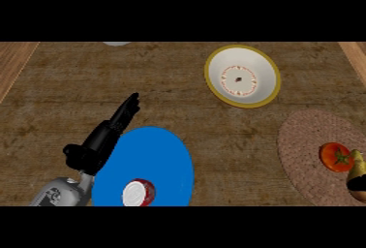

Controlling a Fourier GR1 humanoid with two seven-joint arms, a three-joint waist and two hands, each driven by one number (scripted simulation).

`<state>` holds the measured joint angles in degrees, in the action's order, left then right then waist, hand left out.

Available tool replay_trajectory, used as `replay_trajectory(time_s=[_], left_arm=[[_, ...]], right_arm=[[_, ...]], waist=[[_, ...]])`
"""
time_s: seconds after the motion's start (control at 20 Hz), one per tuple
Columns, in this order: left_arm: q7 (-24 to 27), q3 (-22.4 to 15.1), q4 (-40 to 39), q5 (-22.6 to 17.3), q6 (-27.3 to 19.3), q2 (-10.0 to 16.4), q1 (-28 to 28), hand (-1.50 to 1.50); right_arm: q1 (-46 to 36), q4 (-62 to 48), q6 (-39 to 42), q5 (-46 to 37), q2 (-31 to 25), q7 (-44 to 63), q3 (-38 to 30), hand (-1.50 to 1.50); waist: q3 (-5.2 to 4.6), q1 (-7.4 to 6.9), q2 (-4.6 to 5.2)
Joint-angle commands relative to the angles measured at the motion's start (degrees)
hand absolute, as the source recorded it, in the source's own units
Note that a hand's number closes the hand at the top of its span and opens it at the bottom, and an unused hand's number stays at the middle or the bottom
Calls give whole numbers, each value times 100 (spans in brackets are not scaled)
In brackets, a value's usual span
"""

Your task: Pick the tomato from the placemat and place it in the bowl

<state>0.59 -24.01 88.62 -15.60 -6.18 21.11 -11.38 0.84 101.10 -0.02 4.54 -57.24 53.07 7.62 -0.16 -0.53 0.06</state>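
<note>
Tomato (pixel 334 156) on placemat (pixel 304 138), apart from bowl (pixel 266 68)

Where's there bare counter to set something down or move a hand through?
Bare counter lies between the blue plate and the placemat, in front of the bowl, and far left beyond the left hand. Crowded: the placemat's right edge, where the tomato sits beside a yellowish item.

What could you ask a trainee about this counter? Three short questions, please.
1. True or false: the tomato already lies in the bowl.
2. The left hand has its fingers: A curled round the tomato; B straight, holding nothing; C inside the bowl.
3. What colour is the plate under the small red-and-white object?

Key: 1 false, it lies on the placemat; 2 B; 3 blue.
</note>
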Motion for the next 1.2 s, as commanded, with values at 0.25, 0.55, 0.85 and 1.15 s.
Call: replay_trajectory(time_s=[0.25,0.55,0.85,1.15], left_arm=[[-272,352,136,231,371,-230,133,0],[-339,365,76,581,245,-548,61,0],[-185,479,-166,785,374,-815,148,0],[-384,767,268,725,637,-641,345,0]], right_arm=[[-553,-33,683,-539,692,838,28,-150],[-269,240,171,-1725,1244,852,320,-150],[50,-30,22,-2547,1612,280,192,-150],[4,-675,-229,-3424,2061,121,243,-150]], waist=[[14,51,-9],[15,73,-9],[16,85,-6],[18,47,-5]])
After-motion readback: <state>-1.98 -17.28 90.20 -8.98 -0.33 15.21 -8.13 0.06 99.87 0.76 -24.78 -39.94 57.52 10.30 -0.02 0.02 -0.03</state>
